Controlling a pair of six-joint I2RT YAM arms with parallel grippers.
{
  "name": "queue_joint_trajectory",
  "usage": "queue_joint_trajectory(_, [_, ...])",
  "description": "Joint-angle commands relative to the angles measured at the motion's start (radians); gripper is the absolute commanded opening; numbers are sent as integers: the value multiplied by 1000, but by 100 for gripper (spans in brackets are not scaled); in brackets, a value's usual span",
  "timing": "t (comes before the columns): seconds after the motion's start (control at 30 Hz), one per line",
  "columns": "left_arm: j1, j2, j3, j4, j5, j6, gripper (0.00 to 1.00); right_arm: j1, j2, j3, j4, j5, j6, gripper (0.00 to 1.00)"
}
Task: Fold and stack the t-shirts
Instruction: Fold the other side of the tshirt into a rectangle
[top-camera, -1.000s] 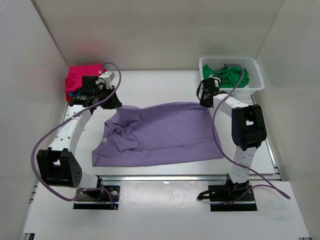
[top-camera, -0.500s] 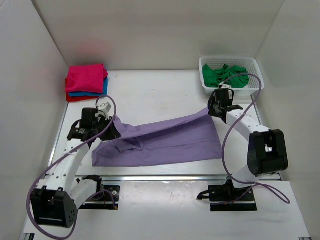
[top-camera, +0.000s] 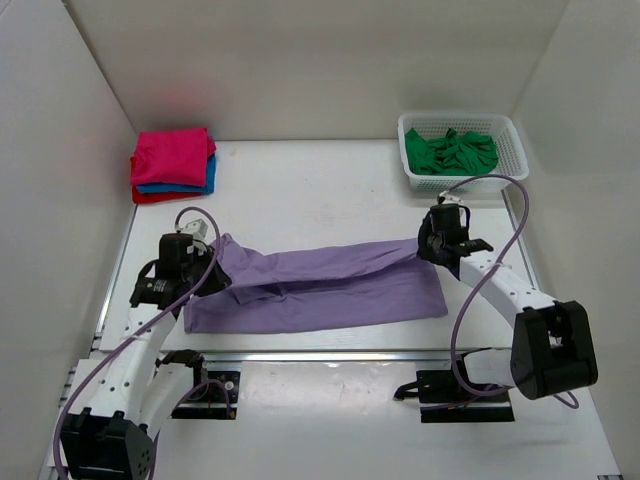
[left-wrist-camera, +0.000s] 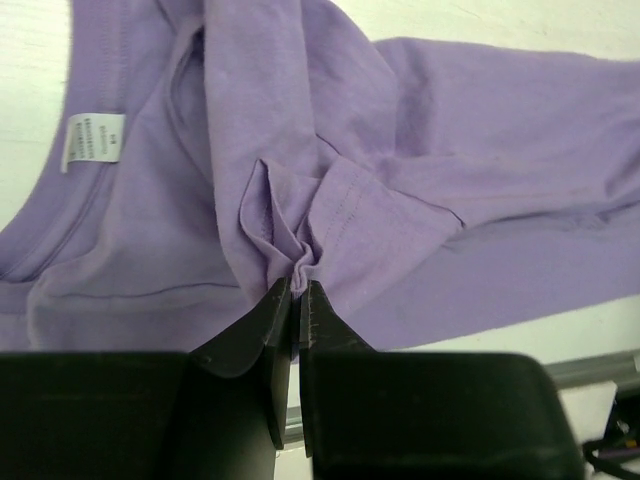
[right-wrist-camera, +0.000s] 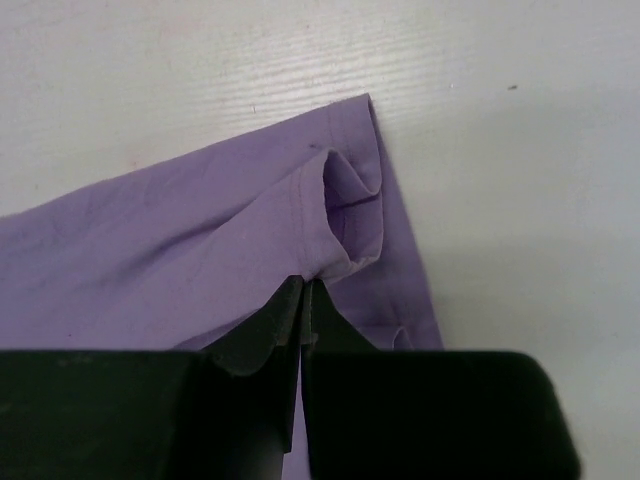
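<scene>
My left gripper and right gripper each clamp the lilac t-shirt mid-fold; folded stack sits well left of the basket, green t-shirt inside it unfolded

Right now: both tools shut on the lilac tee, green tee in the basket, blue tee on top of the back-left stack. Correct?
One error: the magenta pink tee tops the stack, blue tee under it, per the top external view. Left tool and right tool are shut on the lilac tee; green tee is in the basket.
</scene>
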Motion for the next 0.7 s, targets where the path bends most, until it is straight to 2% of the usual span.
queue_joint_trajectory(0.0, [4,-32,-15,-15,-75,-28,0,3,-58,-26,-1,-1,24,0])
queue_joint_trajectory(0.3, [0,-26,-47,-66,-77,-84,0,-9,-88,-73,-41,-4,21,0])
queue_joint_trajectory(0.67, [-71,-141,-112,-83,-60,-189,0,2,-75,-112,-71,9,35,0])
